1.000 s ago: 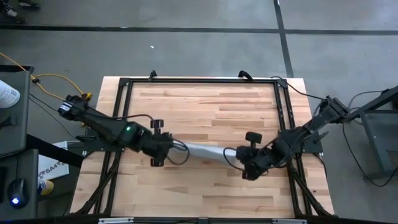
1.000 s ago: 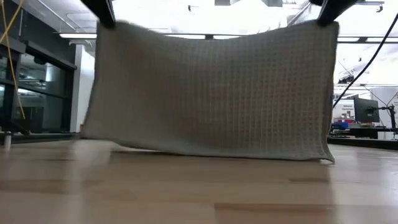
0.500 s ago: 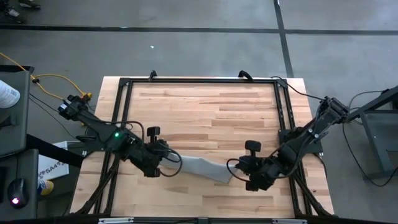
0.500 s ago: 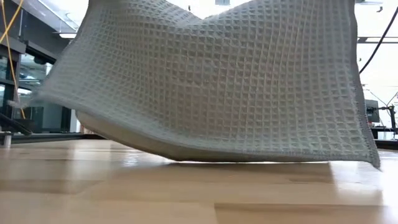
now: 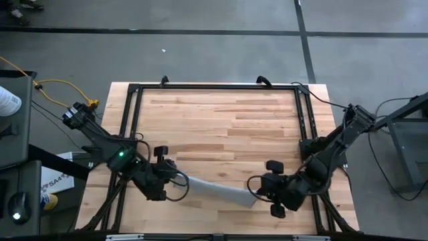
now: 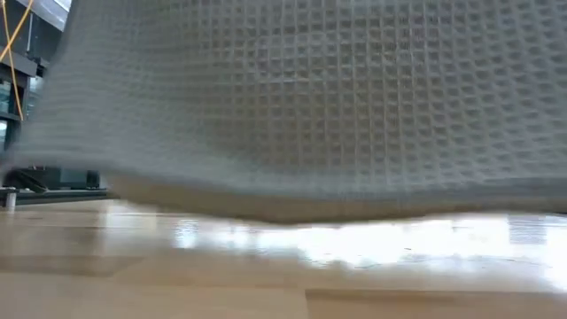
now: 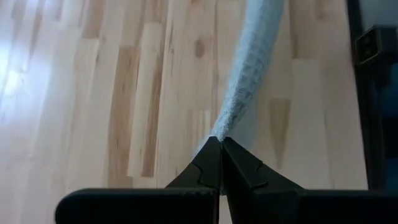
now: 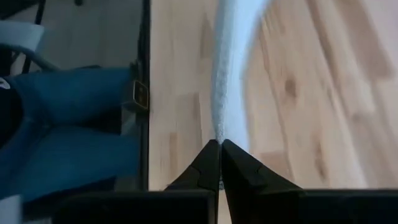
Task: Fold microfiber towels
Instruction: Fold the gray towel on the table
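Towel [image 5: 214,191] in the high view: a light grey-blue cloth stretched as a narrow band between the two arms, above the near part of the table [image 5: 221,114]. The left gripper [image 5: 175,183] is clenched on one end, the right gripper [image 5: 257,195] on the other. The table is a pale butcher-block wood slab inside a black metal frame [image 5: 132,100], standing on a grey concrete floor [image 5: 214,53].

Low view: the towel [image 6: 301,97] fills most of the picture, hanging just above the glossy wood. Its weave is a fine waffle grid of small square cells. Its lower edge sags in a shallow curve.

Left wrist view: the dark fingers [image 7: 211,167] meet at a point, pinching the bunched towel [image 7: 249,81], which runs away over the planks.

Right wrist view: the fingers [image 8: 214,163] are closed on the towel edge [image 8: 227,62]; blue fabric [image 8: 68,137] shows beyond the table frame.
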`<act>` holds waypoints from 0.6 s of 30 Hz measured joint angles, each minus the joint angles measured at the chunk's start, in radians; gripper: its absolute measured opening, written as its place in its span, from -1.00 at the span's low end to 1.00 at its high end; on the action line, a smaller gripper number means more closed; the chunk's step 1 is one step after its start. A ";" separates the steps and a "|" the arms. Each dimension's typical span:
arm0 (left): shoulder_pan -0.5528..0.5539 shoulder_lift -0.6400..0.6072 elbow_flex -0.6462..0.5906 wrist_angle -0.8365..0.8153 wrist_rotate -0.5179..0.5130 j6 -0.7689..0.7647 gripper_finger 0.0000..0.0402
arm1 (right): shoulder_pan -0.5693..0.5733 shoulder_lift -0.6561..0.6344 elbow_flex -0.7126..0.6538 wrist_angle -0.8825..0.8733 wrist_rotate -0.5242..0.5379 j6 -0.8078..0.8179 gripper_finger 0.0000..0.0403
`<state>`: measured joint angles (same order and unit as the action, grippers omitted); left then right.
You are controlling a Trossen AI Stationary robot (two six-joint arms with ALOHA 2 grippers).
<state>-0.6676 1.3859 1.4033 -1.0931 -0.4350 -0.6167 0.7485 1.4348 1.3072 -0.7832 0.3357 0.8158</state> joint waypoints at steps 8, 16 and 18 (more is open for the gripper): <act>-0.008 0.001 -0.033 0.152 0.244 0.007 -1.00 | -0.029 0.011 -0.001 0.135 -0.231 0.063 -0.98; 0.015 0.000 -0.035 0.171 0.296 0.163 -1.00 | -0.071 0.011 -0.002 0.037 -0.269 0.078 -0.98; 0.049 -0.001 -0.060 0.182 0.302 0.195 -1.00 | -0.105 0.010 -0.021 0.009 -0.274 0.078 -0.98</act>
<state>-0.6181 1.3846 1.3431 -0.9107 -0.1332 -0.4220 0.6437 1.4448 1.2858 -0.7738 0.0621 0.8940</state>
